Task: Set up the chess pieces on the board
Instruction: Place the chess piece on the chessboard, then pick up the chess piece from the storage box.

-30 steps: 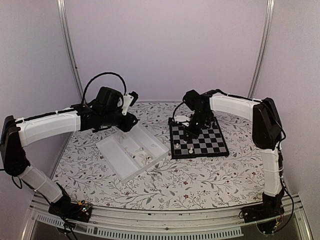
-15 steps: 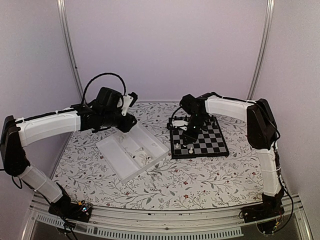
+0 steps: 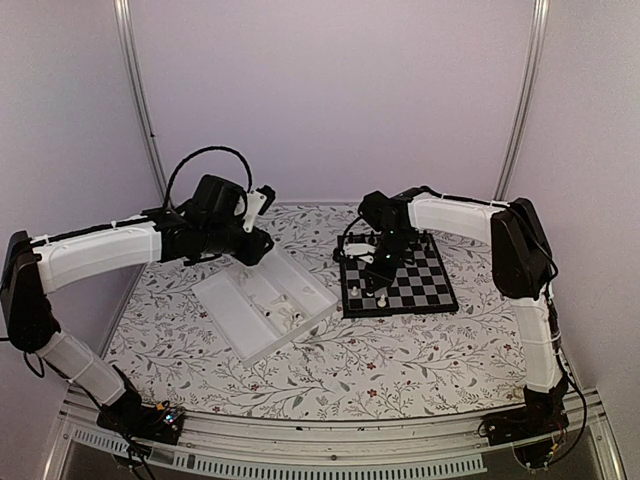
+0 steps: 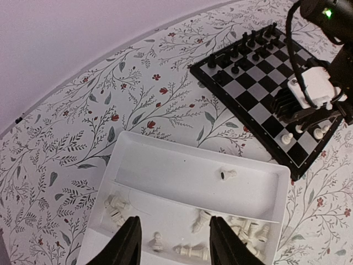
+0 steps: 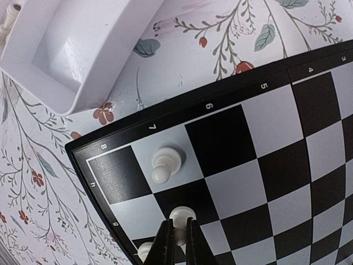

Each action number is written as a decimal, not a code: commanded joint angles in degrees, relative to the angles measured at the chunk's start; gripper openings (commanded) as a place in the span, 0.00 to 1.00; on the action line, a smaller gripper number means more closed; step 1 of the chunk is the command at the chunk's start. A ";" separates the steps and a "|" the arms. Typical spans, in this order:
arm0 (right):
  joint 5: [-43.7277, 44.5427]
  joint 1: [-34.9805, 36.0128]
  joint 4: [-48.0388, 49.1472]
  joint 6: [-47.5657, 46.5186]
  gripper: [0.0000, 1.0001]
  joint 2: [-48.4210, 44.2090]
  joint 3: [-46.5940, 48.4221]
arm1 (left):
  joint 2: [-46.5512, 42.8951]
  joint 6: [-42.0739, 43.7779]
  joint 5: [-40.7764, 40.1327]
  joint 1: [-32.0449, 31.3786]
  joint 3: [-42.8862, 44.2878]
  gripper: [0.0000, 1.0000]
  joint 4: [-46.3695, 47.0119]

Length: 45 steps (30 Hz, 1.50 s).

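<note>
On the left half of the table lies the white tray [image 4: 165, 174]. Most of the white chess pieces [image 4: 242, 229] are heaped in one compartment, with a single piece in the other. The left gripper [image 4: 174, 220] hangs over the tray, fingers spread wide and empty, judged ready for a pick. Just beside the tray, toward the right edge, sits the board [image 3: 420, 285]. The right gripper [image 5: 177, 222] is low over its near-left part, fingers pinched on a white pawn [image 5: 181, 212] to stand it near a placed pawn [image 5: 165, 163]. Black pieces [image 4: 248, 41] line the far rows.
</note>
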 commanded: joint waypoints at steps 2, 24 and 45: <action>-0.39 0.60 0.26 0.35 0.08 1.67 1.56 | 0.99 -0.23 -0.20 0.45 1.04 0.44 -0.44; -3.54 0.16 -2.70 3.52 0.51 -1.54 8.04 | 2.59 -0.37 1.88 0.46 1.20 0.45 -0.95; -19.91 -14.06 27.28 9.41 0.48 -32.54 -30.78 | 24.77 -12.34 16.08 0.54 10.72 0.35 -0.73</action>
